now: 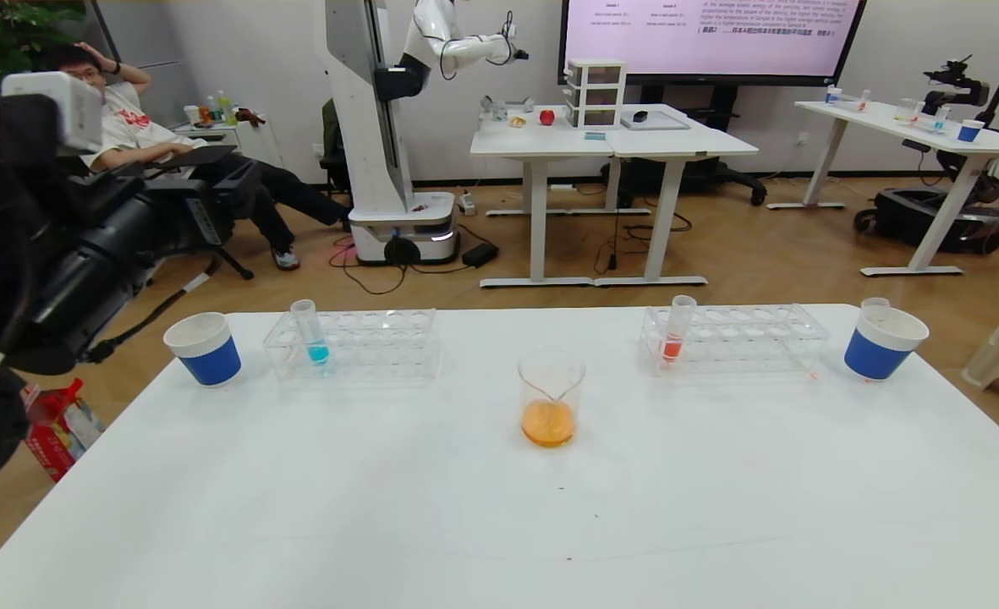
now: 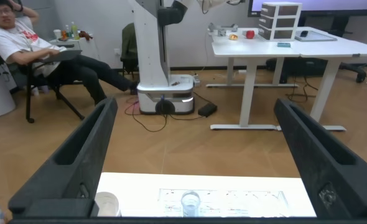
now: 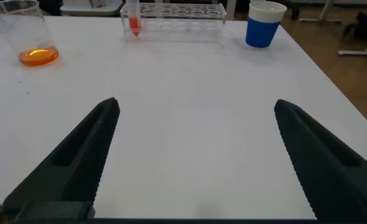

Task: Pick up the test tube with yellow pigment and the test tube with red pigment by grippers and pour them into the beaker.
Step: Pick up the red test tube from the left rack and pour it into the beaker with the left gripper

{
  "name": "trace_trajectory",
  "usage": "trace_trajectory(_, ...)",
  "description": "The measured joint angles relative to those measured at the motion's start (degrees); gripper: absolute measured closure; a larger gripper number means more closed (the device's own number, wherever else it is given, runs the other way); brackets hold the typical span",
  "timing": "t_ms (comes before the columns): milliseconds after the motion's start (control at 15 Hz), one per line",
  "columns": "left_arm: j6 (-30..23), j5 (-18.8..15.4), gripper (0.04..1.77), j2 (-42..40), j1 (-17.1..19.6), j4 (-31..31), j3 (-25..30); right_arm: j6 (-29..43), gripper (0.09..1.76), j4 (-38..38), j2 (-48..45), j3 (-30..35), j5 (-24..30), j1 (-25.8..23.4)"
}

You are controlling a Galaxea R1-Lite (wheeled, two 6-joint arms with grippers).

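The beaker [image 1: 551, 397] stands mid-table with orange liquid in its bottom; it also shows in the right wrist view [image 3: 29, 34]. A test tube with red pigment [image 1: 677, 331] stands upright in the right clear rack [image 1: 744, 338], also seen in the right wrist view [image 3: 134, 17]. No test tube with yellow pigment is in view. My left gripper [image 2: 196, 107] is open and empty, raised at the table's left, back from the left rack. My right gripper [image 3: 196, 106] is open and empty, low over bare table near the front right, well short of the beaker and the red tube.
The left rack [image 1: 364, 342] holds a blue-liquid tube [image 1: 315, 334]. Blue paper cups stand at the far left [image 1: 205, 348] and far right [image 1: 884, 340]. My raised left arm [image 1: 85, 245] fills the left of the head view. The table's far edge lies behind the racks.
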Motion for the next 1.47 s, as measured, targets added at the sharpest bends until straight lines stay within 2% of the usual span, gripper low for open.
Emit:
trace_trajectory(200, 0.17, -1.46, 0.06, -7.61, 1.90, 0.29, 3.28, 0.00, 0.11, 0.00, 0.00, 0.00, 0.02, -0.05)
trace_trajectory(333, 1.19, -2.00, 0.06, -14.24, 2.38, 3.35, 5.53, 0.00, 0.11, 0.02, 0.00, 0.00, 0.02, -0.05)
trace_trajectory(467, 2.10, -2.32, 0.06, -23.02, 2.84, 11.52, 7.55, 0.00, 0.11, 0.02, 0.00, 0.00, 0.00, -0.02)
trace_trajectory(800, 2.79, -2.49, 0.06, -46.54, 3.21, 40.24, 6.91, 0.00, 0.11, 0.02, 0.00, 0.00, 0.00, -0.02)
trace_trajectory(1000, 4.41, -1.02, 0.06, -58.30, 3.56, 49.94, 4.55, 0.00, 0.11, 0.02, 0.00, 0.00, 0.00, -0.02)
trace_trajectory(1267, 5.11, 0.22, 0.06, -69.62, 4.47, 54.19, 6.29, 0.00, 0.11, 0.02, 0.00, 0.00, 0.02, -0.02)
trace_trajectory(1467, 2.82, -1.28, 0.06, -77.51, 5.44, 51.48, 11.76, 0.00, 0.11, 0.02, 0.00, 0.00, -0.04, -0.05)
